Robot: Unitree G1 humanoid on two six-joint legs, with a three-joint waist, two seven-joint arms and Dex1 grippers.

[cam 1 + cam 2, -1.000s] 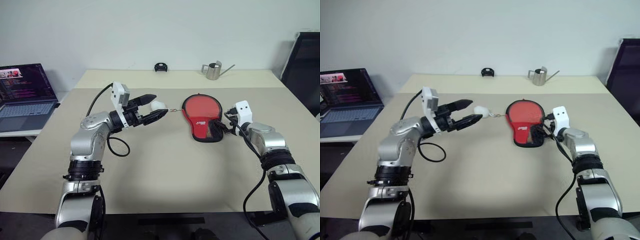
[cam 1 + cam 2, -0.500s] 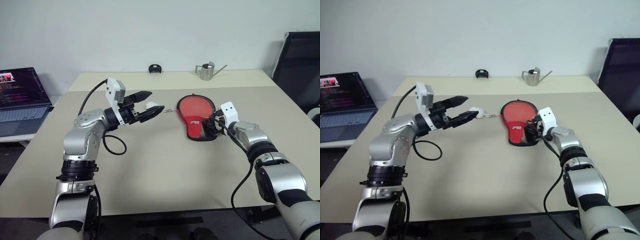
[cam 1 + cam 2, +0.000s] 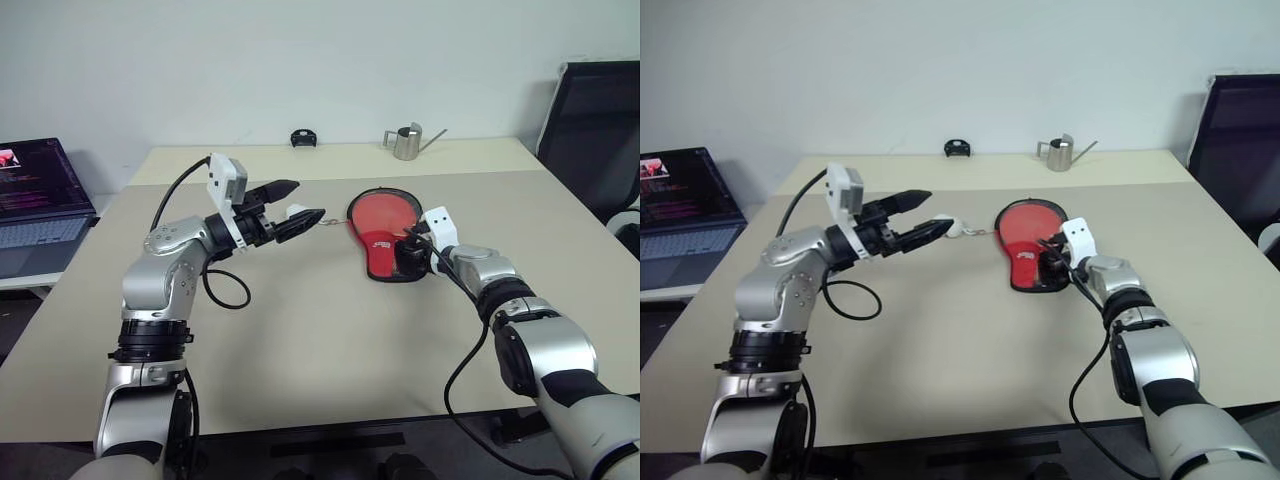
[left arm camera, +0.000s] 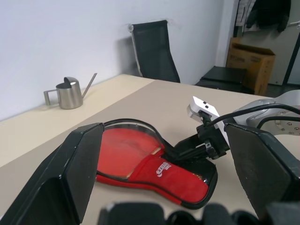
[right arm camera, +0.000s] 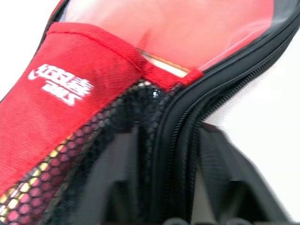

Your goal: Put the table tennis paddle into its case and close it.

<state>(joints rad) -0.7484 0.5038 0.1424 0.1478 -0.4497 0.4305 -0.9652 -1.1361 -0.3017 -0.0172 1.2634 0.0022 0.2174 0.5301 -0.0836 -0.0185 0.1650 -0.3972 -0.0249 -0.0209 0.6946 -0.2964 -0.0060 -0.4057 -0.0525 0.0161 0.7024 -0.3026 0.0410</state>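
A beige table (image 3: 330,330) holds the red case (image 3: 385,235), the table tennis paddle (image 4: 124,147) inside. The right gripper (image 3: 410,258) pinches the case's zipper rim. The left gripper (image 3: 300,208), spread wide, hovers beside the white pom-pom pull (image 3: 953,228).

A steel watering can (image 3: 405,143) is standing at the table's (image 3: 330,330) far edge, well beyond the jaws and past the right one. A small black object (image 3: 302,137) is sitting there too, beyond the left jaws. A laptop (image 3: 35,195) is glowing far outside the left jaws. A black chair (image 3: 590,130) is standing outside the right jaws.
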